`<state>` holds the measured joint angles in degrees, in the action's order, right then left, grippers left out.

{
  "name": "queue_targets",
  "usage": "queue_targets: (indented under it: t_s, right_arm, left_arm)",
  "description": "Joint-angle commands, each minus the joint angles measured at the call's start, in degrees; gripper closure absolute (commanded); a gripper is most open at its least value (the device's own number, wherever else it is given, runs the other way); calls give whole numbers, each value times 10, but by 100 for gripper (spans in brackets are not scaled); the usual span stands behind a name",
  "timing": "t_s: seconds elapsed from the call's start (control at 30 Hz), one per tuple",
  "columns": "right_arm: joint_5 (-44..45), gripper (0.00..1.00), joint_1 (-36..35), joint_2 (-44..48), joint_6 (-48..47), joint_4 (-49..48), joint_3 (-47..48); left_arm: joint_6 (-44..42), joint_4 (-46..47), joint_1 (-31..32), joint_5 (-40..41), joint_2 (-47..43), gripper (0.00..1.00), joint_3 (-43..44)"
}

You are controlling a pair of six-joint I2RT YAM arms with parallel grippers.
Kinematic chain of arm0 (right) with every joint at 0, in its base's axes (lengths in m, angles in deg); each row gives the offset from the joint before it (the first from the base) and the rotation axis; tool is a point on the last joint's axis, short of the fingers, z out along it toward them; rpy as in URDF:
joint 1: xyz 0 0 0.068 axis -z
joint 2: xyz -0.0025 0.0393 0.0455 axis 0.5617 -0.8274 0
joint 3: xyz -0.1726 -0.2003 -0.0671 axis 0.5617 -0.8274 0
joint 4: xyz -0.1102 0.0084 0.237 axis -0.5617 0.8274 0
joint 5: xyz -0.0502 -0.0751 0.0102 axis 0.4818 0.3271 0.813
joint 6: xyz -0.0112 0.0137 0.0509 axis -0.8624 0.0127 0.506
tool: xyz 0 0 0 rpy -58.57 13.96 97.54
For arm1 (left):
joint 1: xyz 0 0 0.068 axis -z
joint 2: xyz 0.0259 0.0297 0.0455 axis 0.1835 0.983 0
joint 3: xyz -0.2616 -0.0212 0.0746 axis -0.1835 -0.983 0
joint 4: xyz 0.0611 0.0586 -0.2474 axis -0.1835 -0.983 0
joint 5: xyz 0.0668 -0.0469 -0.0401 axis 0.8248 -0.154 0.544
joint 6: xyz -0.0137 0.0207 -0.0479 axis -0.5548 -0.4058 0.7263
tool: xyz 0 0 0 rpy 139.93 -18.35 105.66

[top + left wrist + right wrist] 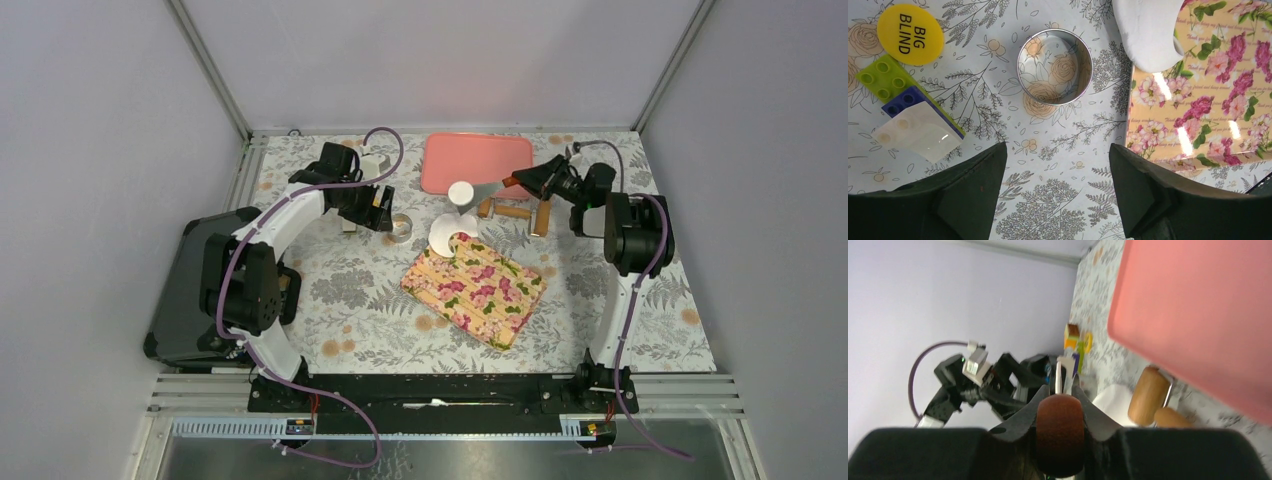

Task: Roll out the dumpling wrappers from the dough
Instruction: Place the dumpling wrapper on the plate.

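Left claw (1058, 197) spread wide above the counter (1068, 145) near the metal ring (1054, 66); right claw (1060, 407) clamped on a red-brown handle (1060, 437); dumpling wrapper (460, 192) by the pink tray (480, 150)'s near edge, notched dough (445, 238) overlapping the floral board (480, 290)'s corner.

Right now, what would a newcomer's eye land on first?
The pink-flowered cutting board mid-table, with the white dough sheet lying across its far left corner, and the pink tray behind it. The left gripper hovers by the metal ring, jaws open. The right gripper is shut on a brown handle near the tray.
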<state>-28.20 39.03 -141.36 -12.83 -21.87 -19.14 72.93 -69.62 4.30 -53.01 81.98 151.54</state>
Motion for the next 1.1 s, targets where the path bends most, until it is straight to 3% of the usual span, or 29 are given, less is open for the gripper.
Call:
queue_targets:
  t_s: [0.0,0.27,0.43,1.07]
  right_arm:
    - [69,100,9,30,-69,102,63]
    - [151,100,9,5,-123,201,149]
    - [202,100,8,6,-205,322,194]
    - [258,100,-46,-79,-300,508,404]
  left_arm:
    - [-11,8,-5,-18,-31,20,-5]
    - [-10,15,-8,-21,-26,20,-16]
    - [-8,15,-8,-20,-29,20,-17]
    - [-18,18,-8,-21,-19,20,-26]
